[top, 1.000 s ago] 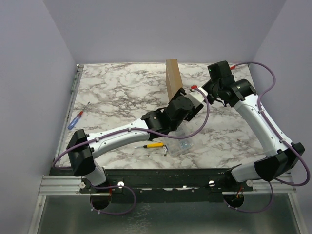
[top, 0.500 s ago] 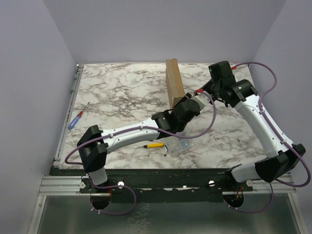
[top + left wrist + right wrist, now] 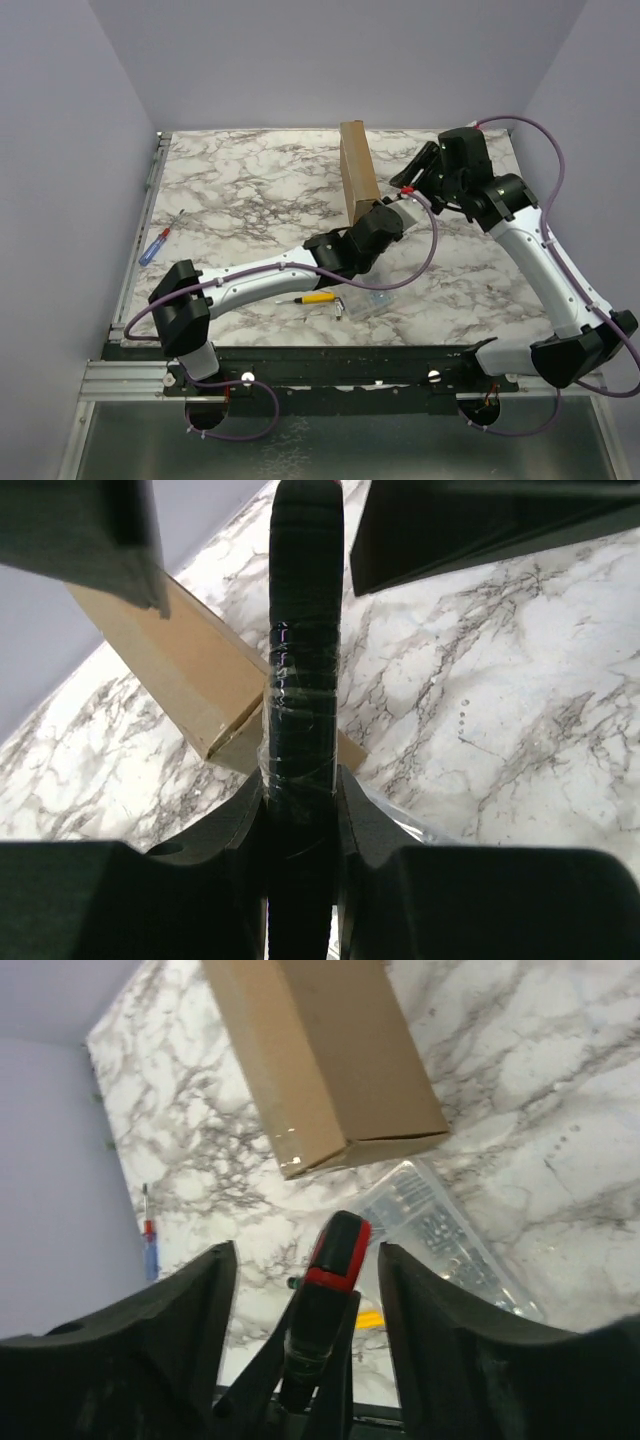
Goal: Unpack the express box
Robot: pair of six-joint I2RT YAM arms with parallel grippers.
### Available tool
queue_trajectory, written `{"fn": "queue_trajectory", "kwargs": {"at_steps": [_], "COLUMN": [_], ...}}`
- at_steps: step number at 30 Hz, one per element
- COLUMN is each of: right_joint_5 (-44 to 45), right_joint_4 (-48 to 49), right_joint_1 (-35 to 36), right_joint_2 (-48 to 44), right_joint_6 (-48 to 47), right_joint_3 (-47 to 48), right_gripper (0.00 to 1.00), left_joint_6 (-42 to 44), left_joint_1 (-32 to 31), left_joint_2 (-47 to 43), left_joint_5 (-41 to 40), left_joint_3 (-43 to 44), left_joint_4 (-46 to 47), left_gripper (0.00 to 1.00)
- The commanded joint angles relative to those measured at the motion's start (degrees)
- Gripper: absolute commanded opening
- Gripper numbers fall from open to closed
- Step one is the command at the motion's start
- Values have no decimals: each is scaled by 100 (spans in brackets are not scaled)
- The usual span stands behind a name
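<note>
The express box [image 3: 355, 170] stands on edge at the back middle of the marble table; it is plain brown and its lid is closed [image 3: 320, 1060]. Just right of its near end, my left gripper [image 3: 396, 210] is shut on a black tool handle [image 3: 302, 680] wrapped in clear film, with a red band at its end [image 3: 340, 1245]. My right gripper [image 3: 420, 170] stands open around that red end [image 3: 408, 187], and its fingers [image 3: 200, 1300] are well clear of the handle on both sides.
A clear plastic case of small parts [image 3: 368, 303] lies near the front edge under the left arm. Beside it is a yellow-handled tool [image 3: 318, 298]. A blue screwdriver [image 3: 153, 245] lies at the table's left edge. Purple walls enclose three sides.
The left arm came down slightly and its jaws closed on the black tool handle. The right gripper opened off the handle and drew back slightly to the right.
</note>
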Motion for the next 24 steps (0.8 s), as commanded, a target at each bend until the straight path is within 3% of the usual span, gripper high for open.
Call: {"fn": "queue_trajectory", "kwargs": {"at_steps": [1,3,4,9,15,20,24], "right_joint_5": [-670,-922,-1075,-1338,-2241,-3946,-4225], "right_joint_4": [1398,1758,1894,1887,2097,3143,3731], "right_joint_1": [30,18,-8,-147,-400,-400,-392], "right_joint_2": [-478,-638,-683,-479,-417,-327,-260], "right_joint_6": [-1397,-1710,-1863,-2609,-2712,-2195,-1694], "right_joint_3": [-360,-552,-595,-299,-327,-735,-1128], "right_gripper": [82,97,99,100,100,98,92], "left_joint_6": [-534,-689,-770,-1420,-2025,-2258,-2392], "left_joint_1": [181,299,357,899,1601,1658,1680], "left_joint_2": [-611,-774,-850,-1193,-1610,-1749,-1741], "left_joint_5": [629,915,1017,1943,3297,3653,3818], "left_joint_3": [-373,-488,-541,-768,-943,-1050,-1129], "left_joint_4": [215,218,224,241,423,507,742], "left_gripper": [0,0,0,0,0,0,0]}}
